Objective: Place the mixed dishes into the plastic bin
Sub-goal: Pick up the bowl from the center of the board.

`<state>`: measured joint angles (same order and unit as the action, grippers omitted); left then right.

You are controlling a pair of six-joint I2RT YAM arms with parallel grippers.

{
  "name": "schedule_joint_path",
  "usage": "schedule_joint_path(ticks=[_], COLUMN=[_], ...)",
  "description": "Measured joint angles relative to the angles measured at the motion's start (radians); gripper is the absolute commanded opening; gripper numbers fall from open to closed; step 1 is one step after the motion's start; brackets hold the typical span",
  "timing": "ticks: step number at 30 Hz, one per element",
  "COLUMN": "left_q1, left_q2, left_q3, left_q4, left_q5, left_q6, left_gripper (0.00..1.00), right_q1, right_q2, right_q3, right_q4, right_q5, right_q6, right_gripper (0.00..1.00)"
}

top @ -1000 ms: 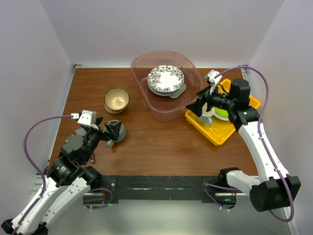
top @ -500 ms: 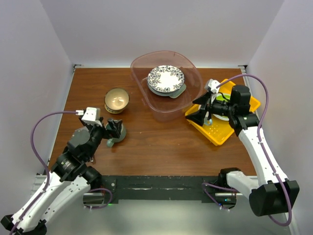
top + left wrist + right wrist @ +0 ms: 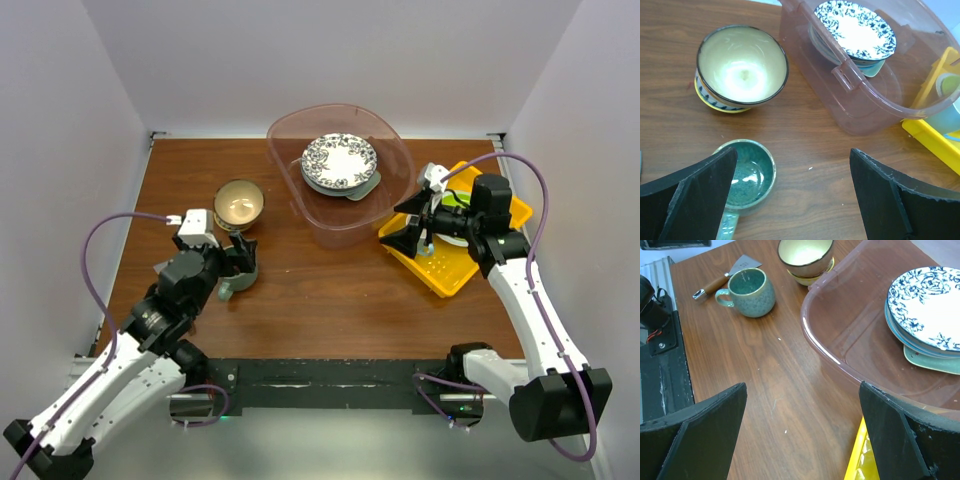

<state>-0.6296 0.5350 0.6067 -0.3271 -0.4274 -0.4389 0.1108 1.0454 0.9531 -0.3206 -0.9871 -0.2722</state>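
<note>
**My grippers, both spread wide and empty**

My left gripper stood with its jaws fully apart and nothing between them. Its black, wedge-shaped fingers filled the lower corners of the left wrist view. The teal mug, glazed and speckled, sat upright at lower left of that view, just beside one finger and partly behind it. Above it stood the tan bowl, round and glossy with a dark rim, on a yellow foot with blue marks.

My right gripper was just as wide and held nothing. It hung over the left corner of the yellow tray, a shallow perforated plastic tray at right of the top view.

The plastic bin, a translucent pinkish tub with rounded corners and deep walls, sat at upper centre of the dark wooden table. Inside it lay the blue floral plate on a short stack of plates, with the mint tray underneath. A scraper with a wooden handle lay beside the mug.
</note>
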Motion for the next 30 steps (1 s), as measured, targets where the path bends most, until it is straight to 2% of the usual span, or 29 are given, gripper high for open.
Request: schedule_joint_path(ticks=[8, 19, 30], left_q1=[0.054, 0.258, 0.295], left_q2=[0.151, 0.285, 0.344], left_q3=[0.008, 0.023, 0.060], left_q4=[0.052, 0.129, 0.098], left_q5=[0.046, 0.261, 0.317], left_q6=[-0.069, -0.183, -0.278], left_gripper=[1.00, 1.00, 1.00], right_q1=[0.000, 0.000, 0.000], right_q2=[0.002, 0.002, 0.002], right_q3=[0.000, 0.000, 0.000], right_q4=[-0.011, -0.020, -0.026], right_q5=[0.001, 0.001, 0.001], right_q6=[-0.006, -0.010, -0.014], right_gripper=[0.98, 0.98, 0.98])
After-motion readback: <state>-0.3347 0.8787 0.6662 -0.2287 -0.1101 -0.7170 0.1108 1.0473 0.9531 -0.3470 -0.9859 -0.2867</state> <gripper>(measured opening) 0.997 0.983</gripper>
